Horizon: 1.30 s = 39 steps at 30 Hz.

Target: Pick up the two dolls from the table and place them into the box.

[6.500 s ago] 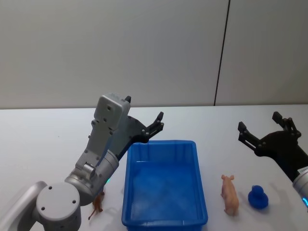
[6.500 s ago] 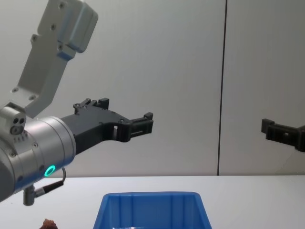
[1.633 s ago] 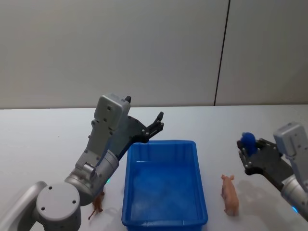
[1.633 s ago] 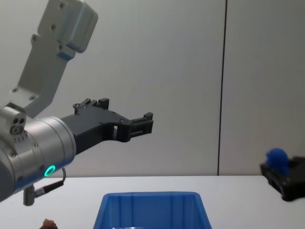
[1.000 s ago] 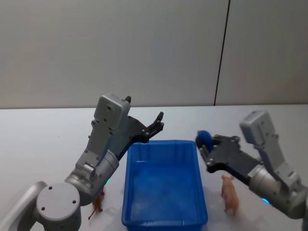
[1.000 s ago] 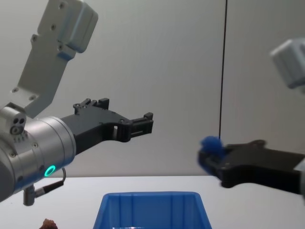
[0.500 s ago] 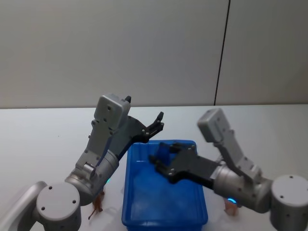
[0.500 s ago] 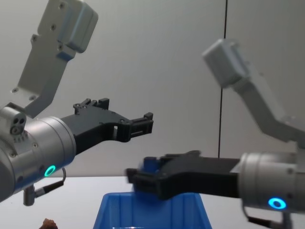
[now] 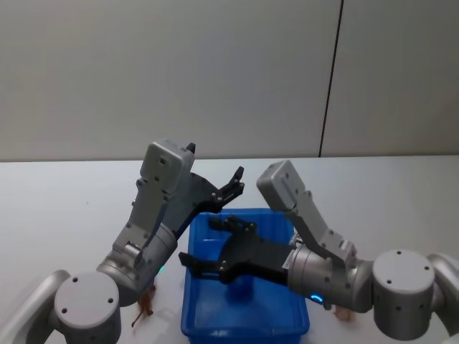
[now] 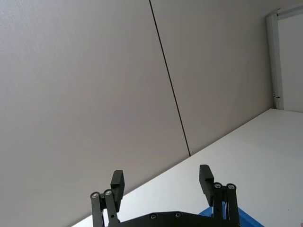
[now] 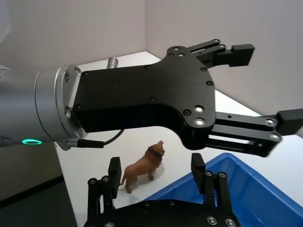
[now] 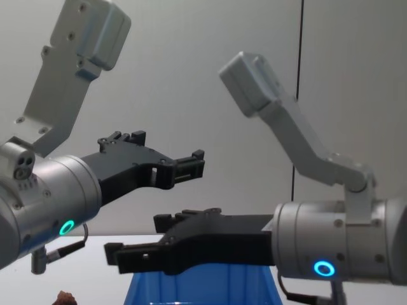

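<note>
Head: right tool [image 9: 203,244] open, empty, low over box [image 9: 244,331]; we judge placing pose. On table [image 9: 57,193], brown doll [image 9: 145,304] at box's 8 o'clock. Left tool [image 9: 237,183] open, parked past box's 11 o'clock.
Left wrist: fingers apart, nothing between.
Right wrist: brown doll standing beside box.
Chest: both tools spread above box.

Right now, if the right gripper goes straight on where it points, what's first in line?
Likely the black body of the left gripper, close ahead of the right gripper, jaws open. If that sits above the line, next comes the lion doll on the table. Depth unclear.
</note>
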{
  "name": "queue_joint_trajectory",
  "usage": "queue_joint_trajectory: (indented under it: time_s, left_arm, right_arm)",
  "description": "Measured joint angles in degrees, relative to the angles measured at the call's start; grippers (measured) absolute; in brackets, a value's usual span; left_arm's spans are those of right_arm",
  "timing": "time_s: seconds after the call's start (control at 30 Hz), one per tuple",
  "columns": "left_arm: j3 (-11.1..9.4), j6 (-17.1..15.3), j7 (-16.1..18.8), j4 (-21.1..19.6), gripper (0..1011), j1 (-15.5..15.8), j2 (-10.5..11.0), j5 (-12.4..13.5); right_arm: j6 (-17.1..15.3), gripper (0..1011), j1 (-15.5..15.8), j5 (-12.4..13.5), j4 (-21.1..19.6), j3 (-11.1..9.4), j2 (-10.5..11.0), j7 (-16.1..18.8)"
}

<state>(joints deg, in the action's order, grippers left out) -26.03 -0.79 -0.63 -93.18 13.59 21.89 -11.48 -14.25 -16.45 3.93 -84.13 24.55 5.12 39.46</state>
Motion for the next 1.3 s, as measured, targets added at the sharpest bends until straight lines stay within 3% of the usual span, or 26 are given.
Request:
queue_joint_trajectory:
  time_s: [0.17,0.43,0.67,0.9,1.3]
  left_arm:
    - [0.0,0.0,0.0,0.0,1003,0.0,0.0,0.0]
    - [0.0,0.0,0.0,0.0,1003,0.0,0.0,0.0]
    - [0.0,0.0,0.0,0.0,1003,0.0,0.0,0.0]
    - [0.0,0.0,0.0,0.0,1003,0.0,0.0,0.0]
    - [0.0,0.0,0.0,0.0,1003,0.0,0.0,0.0]
  right_arm:
    - [-0.2,998,-0.2,0.0,0.2,0.2,-0.1,0.4]
    - [0.2,1000,0.8,0.6,-1.3,-0.8,1.6,-1.1]
    - [1.1,1000,3.1,2.5,-4.4,-2.7,4.7,-3.9]
    - [2.0,1000,6.3,5.9,-8.9,-5.4,8.7,-7.7]
    - [5.8,1001,15.8,16.0,-20.4,-11.5,17.5,-17.4]
